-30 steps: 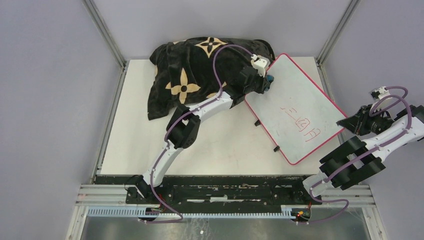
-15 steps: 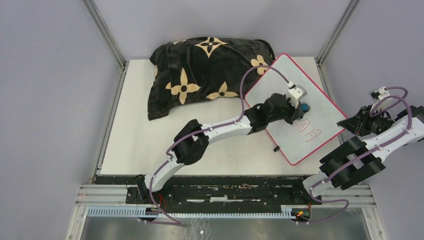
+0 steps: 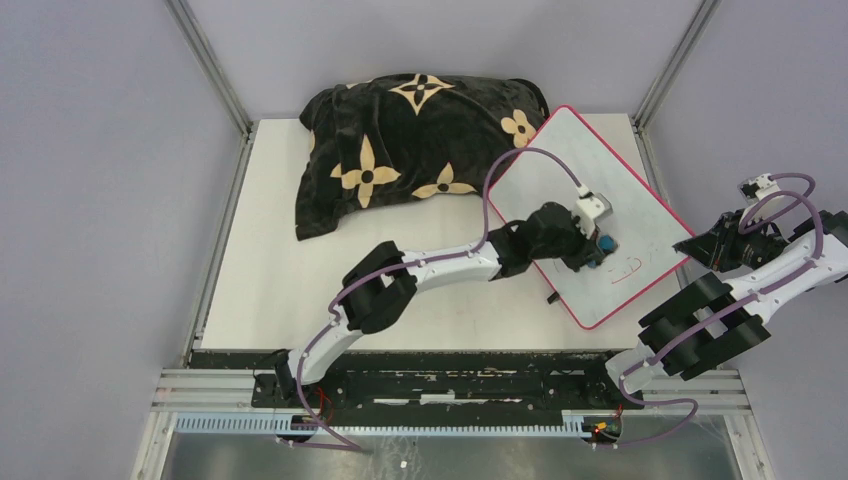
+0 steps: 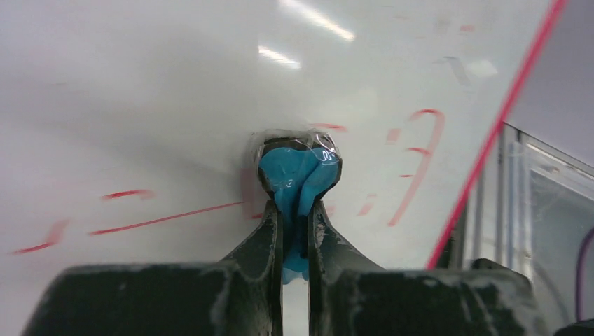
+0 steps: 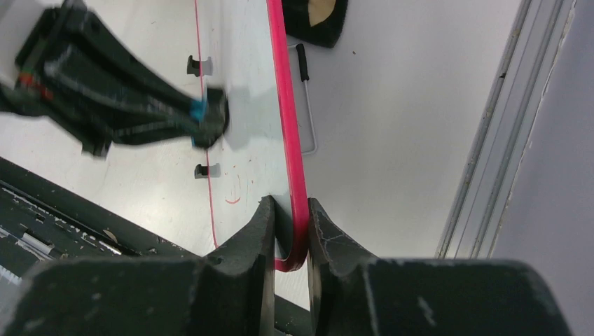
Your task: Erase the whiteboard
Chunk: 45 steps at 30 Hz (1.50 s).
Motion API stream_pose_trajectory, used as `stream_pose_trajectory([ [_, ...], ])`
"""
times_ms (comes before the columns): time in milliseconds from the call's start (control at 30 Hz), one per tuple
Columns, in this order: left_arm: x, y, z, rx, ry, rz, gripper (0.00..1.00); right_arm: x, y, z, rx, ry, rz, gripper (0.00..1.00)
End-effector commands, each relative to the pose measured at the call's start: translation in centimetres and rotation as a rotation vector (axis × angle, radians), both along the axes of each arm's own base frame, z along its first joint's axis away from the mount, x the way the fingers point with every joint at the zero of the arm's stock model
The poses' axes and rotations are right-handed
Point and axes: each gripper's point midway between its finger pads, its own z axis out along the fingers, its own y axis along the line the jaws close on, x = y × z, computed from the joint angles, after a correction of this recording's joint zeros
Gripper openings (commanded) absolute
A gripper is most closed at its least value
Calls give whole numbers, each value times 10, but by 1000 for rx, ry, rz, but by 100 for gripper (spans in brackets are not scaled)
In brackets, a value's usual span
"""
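Observation:
The whiteboard (image 3: 590, 190) is white with a red-pink rim and lies tilted at the table's right, with a few red marks (image 3: 626, 267) left near its lower right. My left gripper (image 3: 603, 243) is shut on a blue eraser pad (image 4: 298, 171) and presses it against the board, with red strokes (image 4: 420, 157) on both sides of it. My right gripper (image 3: 690, 246) is shut on the board's right corner; its fingers clamp the red rim (image 5: 293, 210).
A black pillow with tan flowers (image 3: 405, 140) lies at the back left of the table, touching the board's upper left edge. Metal frame posts (image 3: 668, 60) stand at the back corners. A black rail (image 3: 440, 375) runs along the near edge.
My left gripper swept from the board's top left corner down across it to the lower middle. Most of the red writing has gone. The right arm has held still.

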Motion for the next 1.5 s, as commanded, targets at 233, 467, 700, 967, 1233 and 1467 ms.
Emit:
stream_pose_trajectory([
  [233,166,102,-7,49,7,375,3,-20,25,-3,46,91,64,1],
  [467,128,61,-17,22,37,269,3,-21,25,-7,58,103,69,0],
  [700,32,1,-6,-18,4,110,3,-23,26,-5,36,100,72,0],
  [967,-12,-32,17,-52,-55,27,3,-25,29,-4,28,101,71,1],
  [1233,80,-2,27,22,-120,151,3,-26,30,-6,33,104,72,1],
  [1467,159,50,14,59,-87,300,3,-25,31,-3,27,98,71,1],
])
